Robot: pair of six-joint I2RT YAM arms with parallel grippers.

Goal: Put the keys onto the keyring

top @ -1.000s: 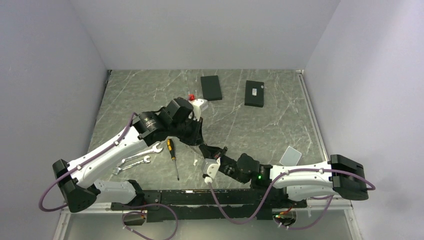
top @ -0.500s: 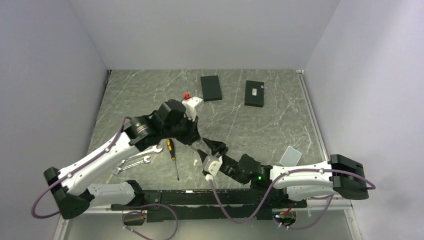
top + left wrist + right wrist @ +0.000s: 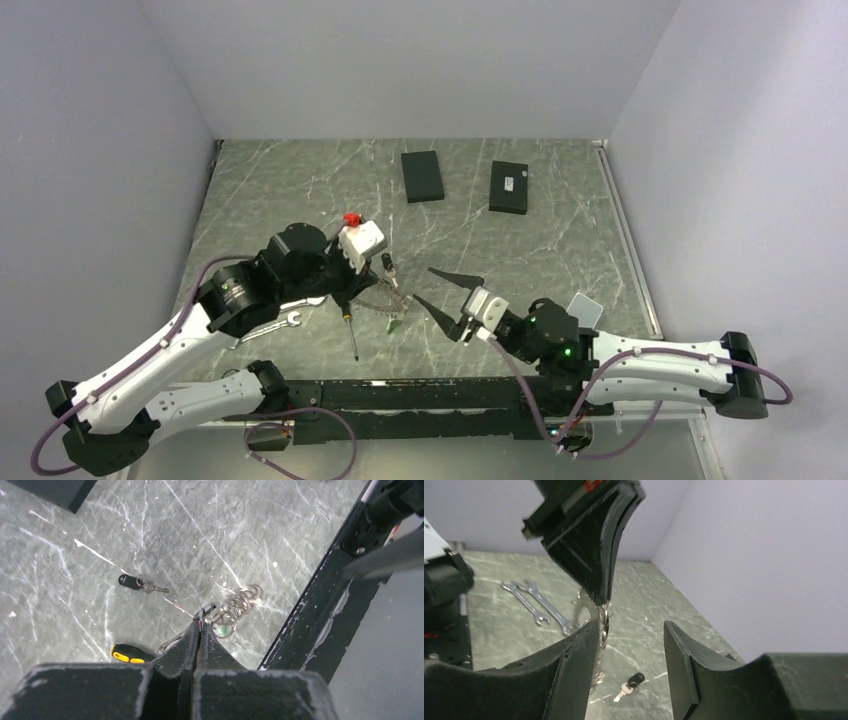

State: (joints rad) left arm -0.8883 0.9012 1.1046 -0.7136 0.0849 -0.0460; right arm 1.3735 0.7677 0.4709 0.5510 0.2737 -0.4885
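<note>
Spanning the marbled table [image 3: 560, 250] from its near-left corner with the left arm [image 3: 150, 345], elbow bent, wrist tipped down toward the middle. Lying low with the right arm [image 3: 650, 360] along the near edge, forearm pointing left. Pinching the keyring [image 3: 205, 612] by its rim in the left gripper [image 3: 200, 627], fingers pressed together, green tag [image 3: 397, 322] dangling beneath. Holding the right gripper [image 3: 442, 292] spread wide just beside the ring; contact not discernible. Leaving one black-headed key [image 3: 134, 582] flat on the table, near the ring but apart.

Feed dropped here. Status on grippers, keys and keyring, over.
Left gripper shut on grey metal keyring, hanging. Right gripper open, empty, beside it. One black-headed silver key loose on table.
</note>
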